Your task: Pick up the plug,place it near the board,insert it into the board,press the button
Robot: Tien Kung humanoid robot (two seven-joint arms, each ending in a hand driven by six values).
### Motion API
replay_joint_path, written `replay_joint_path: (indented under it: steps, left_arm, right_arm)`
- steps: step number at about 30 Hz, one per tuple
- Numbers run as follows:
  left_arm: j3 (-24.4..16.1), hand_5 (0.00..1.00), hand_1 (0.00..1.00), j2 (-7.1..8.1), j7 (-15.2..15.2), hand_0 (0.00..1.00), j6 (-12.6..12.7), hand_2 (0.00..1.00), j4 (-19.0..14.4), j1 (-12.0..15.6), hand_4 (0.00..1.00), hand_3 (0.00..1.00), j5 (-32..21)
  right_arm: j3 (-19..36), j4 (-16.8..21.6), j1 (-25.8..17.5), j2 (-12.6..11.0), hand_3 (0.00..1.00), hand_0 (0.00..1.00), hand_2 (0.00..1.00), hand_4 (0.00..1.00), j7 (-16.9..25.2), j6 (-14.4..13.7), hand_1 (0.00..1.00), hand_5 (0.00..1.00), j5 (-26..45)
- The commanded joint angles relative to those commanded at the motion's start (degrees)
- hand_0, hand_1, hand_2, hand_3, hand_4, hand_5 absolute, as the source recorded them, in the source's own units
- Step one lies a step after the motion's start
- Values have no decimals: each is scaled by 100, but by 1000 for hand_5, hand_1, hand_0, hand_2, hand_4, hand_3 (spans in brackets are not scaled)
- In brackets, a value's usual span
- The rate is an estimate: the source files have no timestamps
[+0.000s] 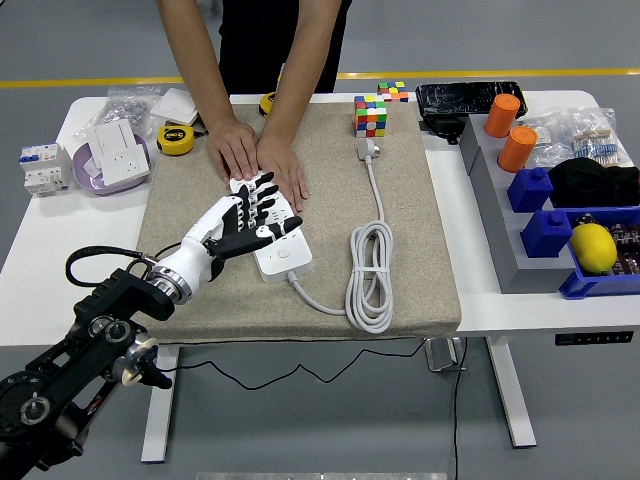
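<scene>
Left robot hand (240, 222) over the left edge of the white power strip (272, 236), fingers (262, 196) spread and holding nothing, thumb pointing right across the strip's top. Black left arm (90, 340) in from the near left corner, a loose black cable looped beside its wrist. Right arm out of view. Power strip lying on a beige mat (200, 290) in the middle of the white bench (40, 270), its far end pinned under a person's two hands (255, 152), palms down and side by side. White cord (370, 275) out of the strip's near end, coiled in long loops to the right, then running far to the plug (368, 149), which lies flat on the mat just near a Rubik's cube (370, 115), well apart from the robot hand. Yellow tape measure (176, 139) and a white wall socket (113, 152) at the far left, a circuit breaker (42, 167) at the left edge. At the right, a grey rack (500, 215) with two orange cylinders (510, 130), blue bins (548, 232) and a yellow lemon (594, 247).
</scene>
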Motion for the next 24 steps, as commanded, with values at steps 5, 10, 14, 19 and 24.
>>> replay_joint_path:
  steps: [5,10,14,19,24]
  left_arm:
    - [238,59,54,84,393,140,-477,156,104,-281,473,782,1266]
    - [401,2,44,42,496,127,-600,150,122,-399,492,756,2458]
    - [419,2,38,8,507,120,-587,146,154,-440,499,760,3389]
    - [387,2,34,0,537,119,-603,146,224,-461,512,772,4054]
    - [394,2,32,7,646,117,-832,146,259,-452,537,768,4118]
  right_arm:
    - [-5,0,-1,-2,755,833,723,998,-6,0,742,745,-4]
    - [-11,0,-1,-4,755,833,723,998,-6,1,743,746,-4]
    - [-7,0,2,-7,754,832,723,998,-9,0,743,746,-9]
    - [-9,0,7,-13,754,834,722,998,-6,1,743,746,-9]
    - [-9,0,3,-8,753,833,722,998,-6,2,743,742,-11]
